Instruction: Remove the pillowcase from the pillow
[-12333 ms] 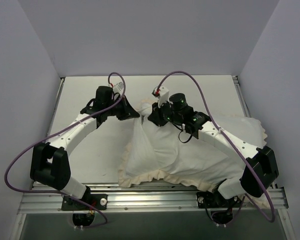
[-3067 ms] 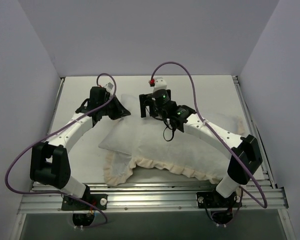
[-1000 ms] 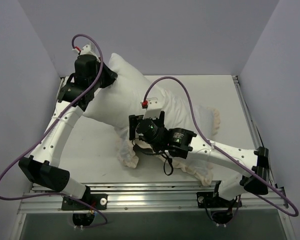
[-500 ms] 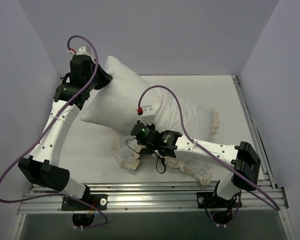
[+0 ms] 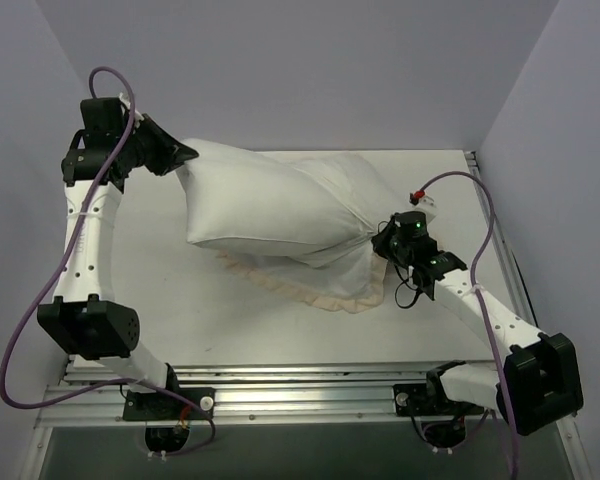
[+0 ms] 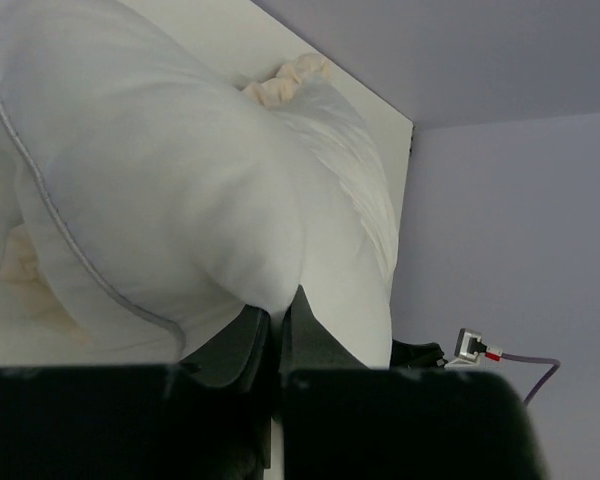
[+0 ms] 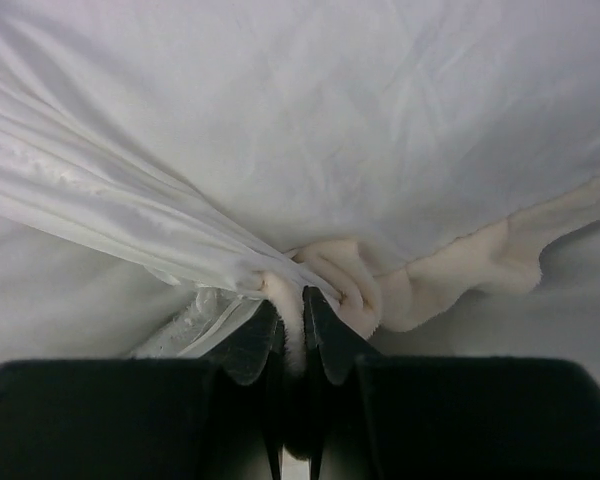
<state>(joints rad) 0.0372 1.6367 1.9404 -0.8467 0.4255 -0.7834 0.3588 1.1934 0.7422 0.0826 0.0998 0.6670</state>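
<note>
The plump white pillow (image 5: 245,200) hangs in the air, stretched between my two grippers. My left gripper (image 5: 183,157) is raised at the far left and shut on the pillow's corner; the left wrist view shows the pillow (image 6: 130,170) pinched at the gripper (image 6: 277,308). My right gripper (image 5: 378,240) is shut on the bunched pillowcase (image 5: 332,278), white face out, which wraps the pillow's right end. Its cream ruffled edge (image 5: 280,283) hangs below. The right wrist view shows the gripper (image 7: 292,300) clamped on the ruffle (image 7: 460,270) under taut pillowcase fabric (image 7: 310,110). The grey face is hidden.
The white table (image 5: 150,290) lies under the pillow, closed in by grey walls at the left, back and right. A metal rail (image 5: 300,385) runs along the near edge and another (image 5: 485,200) along the right side.
My left gripper swung further left and up with the pillow corner. My right gripper moved from the middle to the right with the pillowcase, and the pillow now hangs stretched between them.
</note>
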